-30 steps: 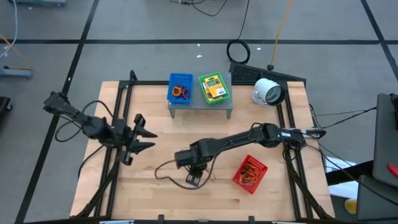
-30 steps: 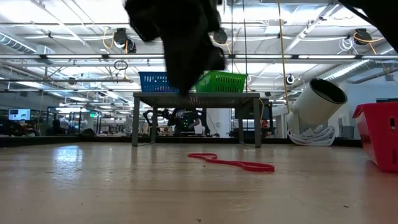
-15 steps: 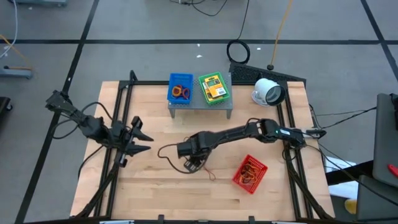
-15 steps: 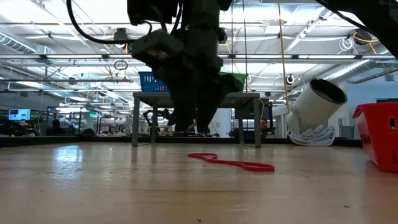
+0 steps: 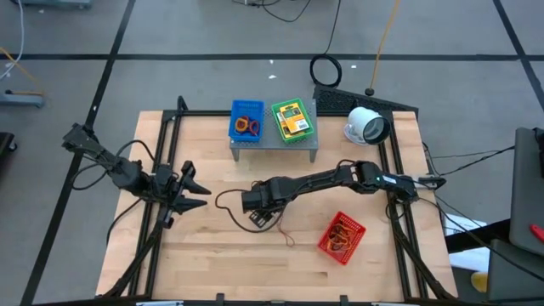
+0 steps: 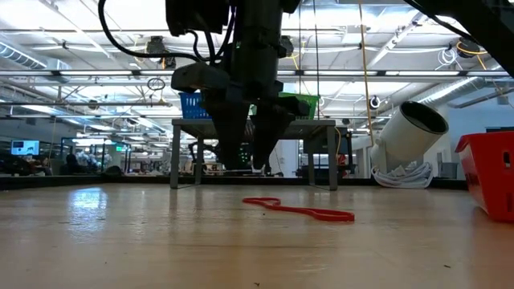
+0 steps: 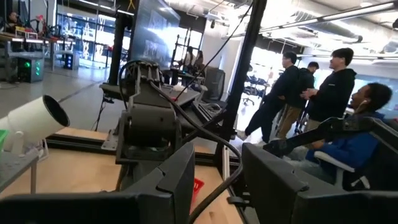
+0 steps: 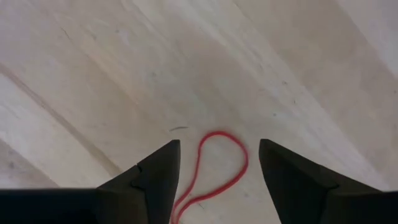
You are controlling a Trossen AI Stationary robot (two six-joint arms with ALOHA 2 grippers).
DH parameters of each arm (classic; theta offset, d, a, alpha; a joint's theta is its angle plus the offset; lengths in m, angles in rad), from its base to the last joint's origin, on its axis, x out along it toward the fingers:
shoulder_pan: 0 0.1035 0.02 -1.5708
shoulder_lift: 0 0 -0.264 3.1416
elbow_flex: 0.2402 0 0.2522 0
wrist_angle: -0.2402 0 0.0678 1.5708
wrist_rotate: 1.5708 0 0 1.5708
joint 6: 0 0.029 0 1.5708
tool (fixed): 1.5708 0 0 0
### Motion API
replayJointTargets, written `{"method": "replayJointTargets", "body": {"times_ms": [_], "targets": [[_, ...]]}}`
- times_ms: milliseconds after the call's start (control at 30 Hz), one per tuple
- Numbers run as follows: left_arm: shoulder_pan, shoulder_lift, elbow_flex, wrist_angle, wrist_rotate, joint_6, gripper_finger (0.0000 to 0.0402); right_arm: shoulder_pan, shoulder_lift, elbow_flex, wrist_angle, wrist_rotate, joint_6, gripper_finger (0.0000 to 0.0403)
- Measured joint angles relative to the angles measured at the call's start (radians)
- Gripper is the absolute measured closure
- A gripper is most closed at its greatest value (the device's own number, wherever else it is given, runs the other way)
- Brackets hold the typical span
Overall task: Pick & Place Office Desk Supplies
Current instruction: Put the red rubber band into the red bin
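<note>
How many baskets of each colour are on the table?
Blue basket: 1
Green basket: 1
Red basket: 1
Total: 3

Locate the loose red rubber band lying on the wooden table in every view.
High view: thin red rubber band on bare wood at centre, between the open right gripper and the red plastic basket.
Low view: flat on the table right of centre, below the gripper.
Right wrist view: its loop shows between the fingers.
Left wrist view: not made out.
Shared landmark: the right gripper.
</note>
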Motion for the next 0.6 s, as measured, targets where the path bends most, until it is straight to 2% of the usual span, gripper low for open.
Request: {"method": "replayJointTargets", "body": {"times_ms": [233, 600], "targets": [[0.0, 0.0, 0.0, -0.002, 0.0, 0.0, 0.0261, 0.018, 0.0, 0.0, 0.0, 0.019, -0.066, 0.0193], [0.0, 0.0, 0.0, -0.008, 0.002, -0.002, 0.0261, 0.023, 0.0, 0.0, 0.0, 0.015, -0.099, 0.0168]]}}
